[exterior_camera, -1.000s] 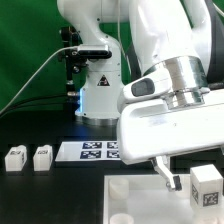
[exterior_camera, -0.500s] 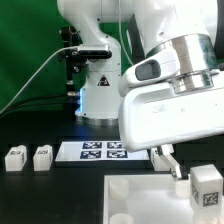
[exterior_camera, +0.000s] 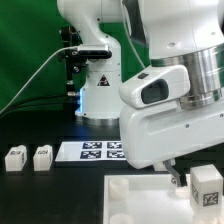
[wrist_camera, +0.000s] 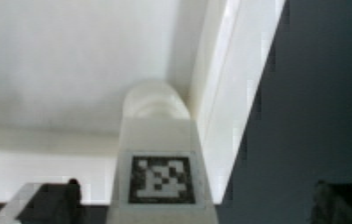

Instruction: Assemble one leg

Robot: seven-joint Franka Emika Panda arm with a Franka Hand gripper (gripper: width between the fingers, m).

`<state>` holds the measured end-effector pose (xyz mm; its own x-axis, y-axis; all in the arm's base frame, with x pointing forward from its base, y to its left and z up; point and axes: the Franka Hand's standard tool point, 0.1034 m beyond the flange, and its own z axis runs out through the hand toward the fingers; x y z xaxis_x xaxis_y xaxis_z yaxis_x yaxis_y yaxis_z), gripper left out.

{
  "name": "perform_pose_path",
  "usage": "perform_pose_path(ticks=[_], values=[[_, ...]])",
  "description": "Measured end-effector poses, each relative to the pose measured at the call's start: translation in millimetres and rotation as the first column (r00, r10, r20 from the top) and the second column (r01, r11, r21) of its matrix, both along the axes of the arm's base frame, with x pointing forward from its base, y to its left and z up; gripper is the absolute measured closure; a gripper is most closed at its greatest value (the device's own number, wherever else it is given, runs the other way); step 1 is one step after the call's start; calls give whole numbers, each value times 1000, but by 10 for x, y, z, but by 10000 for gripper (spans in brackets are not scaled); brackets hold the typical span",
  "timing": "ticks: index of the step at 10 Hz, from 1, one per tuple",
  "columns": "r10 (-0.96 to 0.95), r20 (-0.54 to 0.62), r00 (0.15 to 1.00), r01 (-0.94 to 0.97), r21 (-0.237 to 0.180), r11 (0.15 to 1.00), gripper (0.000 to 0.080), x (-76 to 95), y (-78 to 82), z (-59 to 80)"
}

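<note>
Lower than a moment ago, the gripper (wrist_camera: pixel 196 205) lines up on the leg (exterior_camera: pixel 207 184), fingers (wrist_camera: pixel 48 203) spread wide and empty. The leg sits on the white panel (exterior_camera: pixel 135 200) near the bench's front edge. This looks like the grasp approach; next, the fingers likely need to close squarely on it.

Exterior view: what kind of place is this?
Probably a robotics lab bench: a green backdrop behind a black table, a fixed marker board, and small tagged legs laid out near the robot arm.

marker board (exterior_camera: pixel 92 151) flat on table (exterior_camera: pixel 30 185) | white panel (exterior_camera: pixel 140 200) at front
</note>
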<state>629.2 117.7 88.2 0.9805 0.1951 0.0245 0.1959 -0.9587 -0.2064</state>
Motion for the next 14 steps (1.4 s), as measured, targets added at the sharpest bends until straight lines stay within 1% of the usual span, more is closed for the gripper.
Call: perform_pose_path(ticks=[1, 2, 3, 5, 7, 8, 10, 11, 12, 14], values=[[26, -113, 993, -27, -2, 1000, 151, -83, 1, -15], [31, -174, 984, -31, 2, 1000, 151, -60, 3, -18], [21, -158, 987, -21, 3, 1000, 151, 12, 6, -26], [20, -154, 988, -20, 3, 1000, 151, 25, 11, -3], [27, -129, 991, -27, 5, 1000, 151, 80, 28, 39], [27, -131, 991, -26, 5, 1000, 151, 70, 27, 26], [27, -131, 991, -26, 5, 1000, 413, 66, 27, 22], [25, -127, 992, -24, 4, 1000, 413, 79, 17, 32], [24, -124, 992, -23, 4, 1000, 483, 85, 14, 35], [23, -123, 992, -23, 4, 1000, 483, 89, 11, 36]])
